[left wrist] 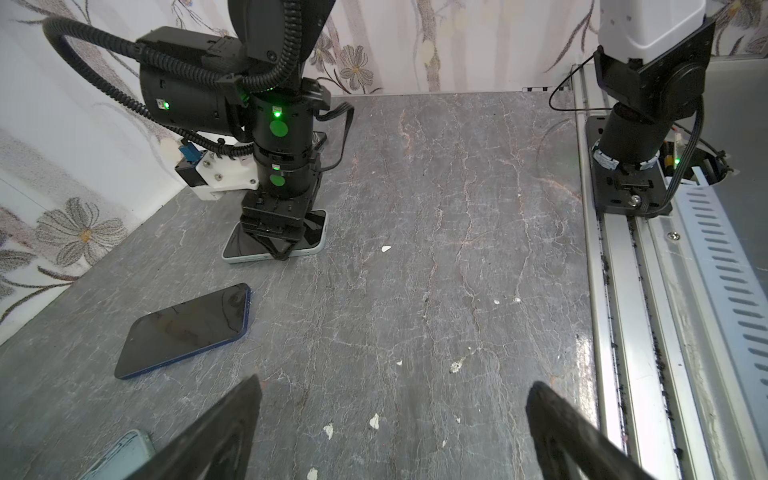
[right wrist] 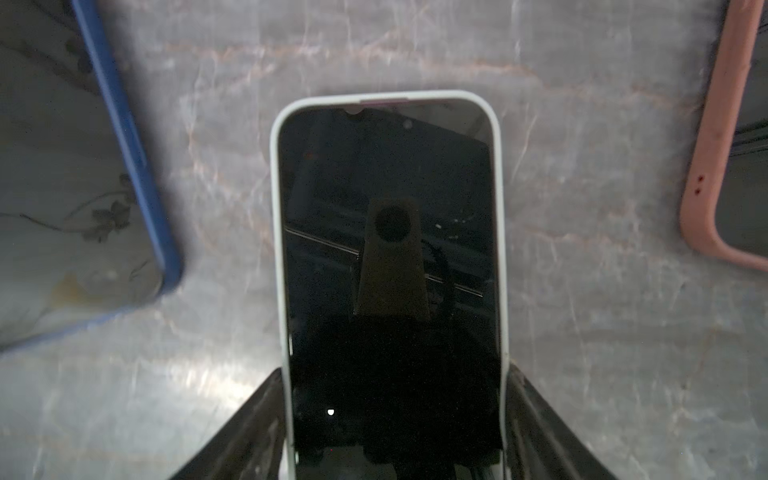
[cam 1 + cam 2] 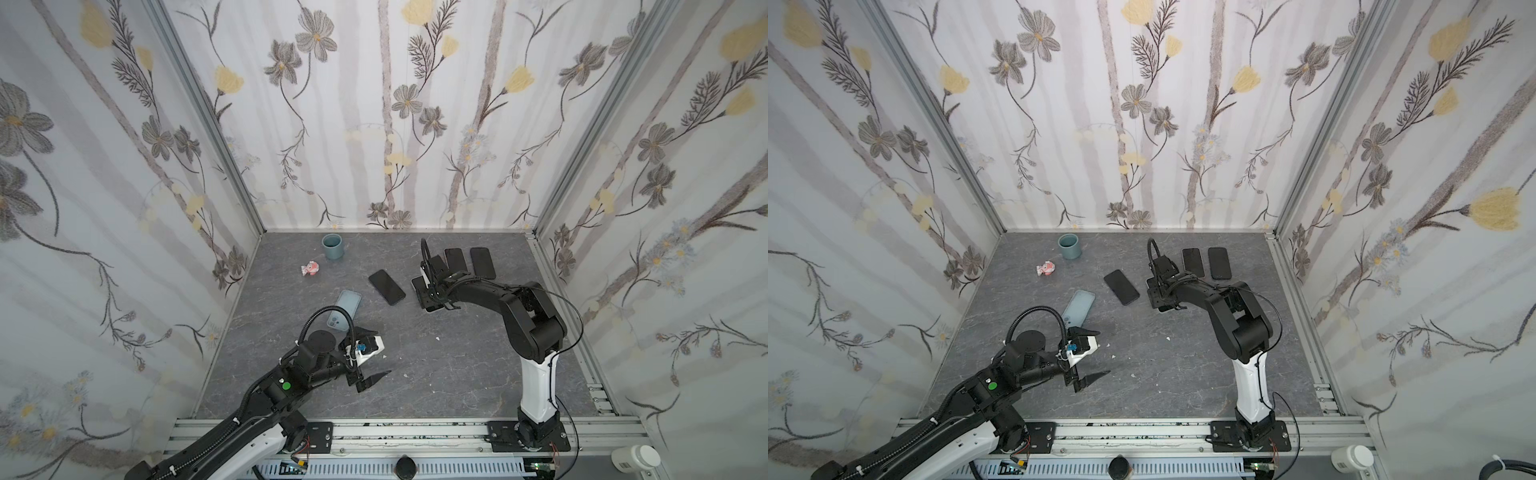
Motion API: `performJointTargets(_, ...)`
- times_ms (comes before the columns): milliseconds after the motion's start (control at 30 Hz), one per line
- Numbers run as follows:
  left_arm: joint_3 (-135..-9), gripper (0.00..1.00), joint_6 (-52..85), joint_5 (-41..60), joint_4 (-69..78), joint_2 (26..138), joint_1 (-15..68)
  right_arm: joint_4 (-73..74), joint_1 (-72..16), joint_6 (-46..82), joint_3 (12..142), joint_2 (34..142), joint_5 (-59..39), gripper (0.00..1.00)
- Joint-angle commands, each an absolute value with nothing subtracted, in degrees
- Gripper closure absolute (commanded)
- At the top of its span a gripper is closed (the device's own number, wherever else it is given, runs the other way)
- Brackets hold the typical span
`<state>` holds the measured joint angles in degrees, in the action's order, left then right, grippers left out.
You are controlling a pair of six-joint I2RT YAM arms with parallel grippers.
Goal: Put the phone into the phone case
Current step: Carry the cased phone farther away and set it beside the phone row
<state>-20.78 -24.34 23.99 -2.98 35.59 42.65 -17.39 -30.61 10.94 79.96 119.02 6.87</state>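
The left claw (image 1: 395, 382), spread wide and empty, was held well off. The right claw (image 2: 395, 374) was closed on the sides of the phone (image 2: 386, 187), seemingly seated in its white case (image 2: 276, 187), with the long axis pointed straight ahead of the claw. A blue phone (image 2: 83, 187) and a pink case (image 2: 702, 174) were laid alongside, not touching.
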Motion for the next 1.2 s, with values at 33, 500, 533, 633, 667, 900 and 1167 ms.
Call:
performJointTargets(33,-20.57,0.0,-24.17,24.7,-0.47,35.33,42.8,-18.29,-29.56,13.75,85.5,123.75,9.82,0.3)
performJointTargets(500,-19.89,0.0,-23.6,24.61,0.51,35.24,42.86,-19.31,-26.61,15.02,98.59,134.38,7.91,0.27)
performJointTargets(533,-19.91,0.0,-23.6,24.61,0.53,35.22,42.86,-19.46,-26.54,15.03,99.27,134.88,7.8,0.27)
performJointTargets(633,-19.86,0.0,-23.55,24.27,0.42,35.24,42.85,-20.16,-26.24,14.77,101.15,136.5,7.61,0.27)
performJointTargets(667,-19.9,0.0,-23.55,24.23,0.37,35.24,42.8,-20.5,-26.12,14.77,101.71,136.89,7.49,0.26)
performJointTargets(900,-19.73,0.0,-23.48,23.67,0.35,35.22,42.8,-23.83,-26.1,14.12,104.97,138.35,4.36,0.18)
performJointTargets(1167,-19.3,0.0,-21.45,17.83,3.29,34.66,42.83,-24.79,-26.12,13.55,105.03,135.47,3.05,0.0)
